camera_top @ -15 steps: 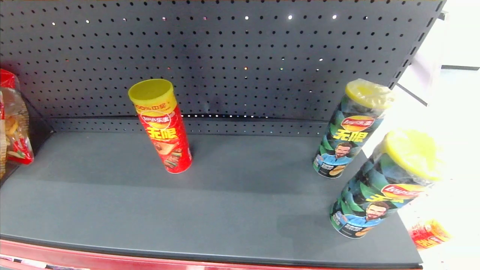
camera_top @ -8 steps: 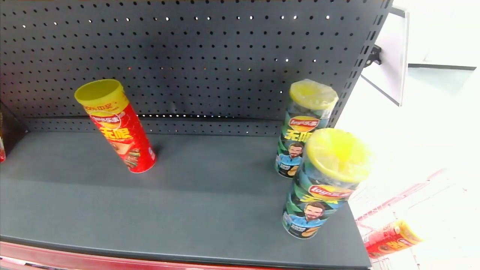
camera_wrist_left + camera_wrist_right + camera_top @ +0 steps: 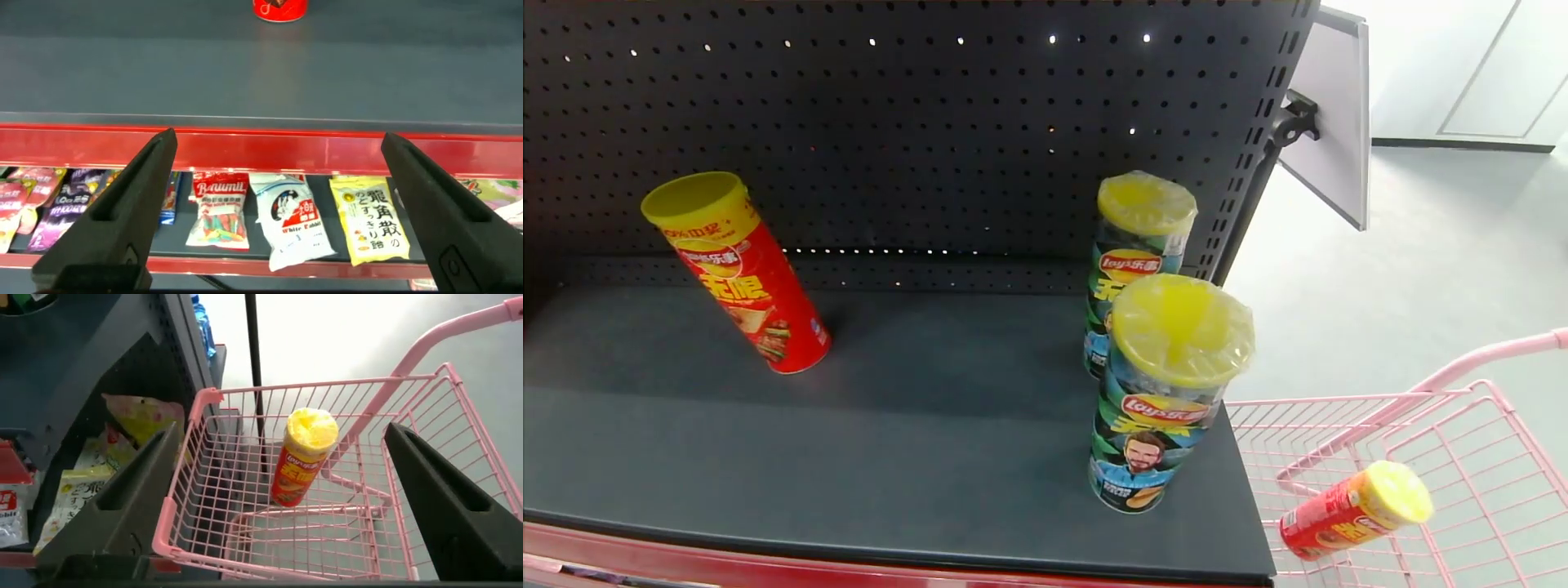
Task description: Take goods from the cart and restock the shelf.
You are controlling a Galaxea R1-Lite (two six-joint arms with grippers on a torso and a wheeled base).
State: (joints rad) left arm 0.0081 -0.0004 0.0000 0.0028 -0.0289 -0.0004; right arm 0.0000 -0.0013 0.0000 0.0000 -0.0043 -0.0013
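Left fingers apart, holding nothing, facing the shelf front edge. Right fingers apart, empty, over the cart, lower right in the head view. 1 cart can, red, sits in the cart. On the shelf: 1 red can standing at left, and 2 green cans at right, the front can just before the rear can.

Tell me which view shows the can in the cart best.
Right wrist view: the can sits centred, seen lid to base, inside the cart. Head view catches it farther off, at the lower right corner. Left wrist view faces the shelf.
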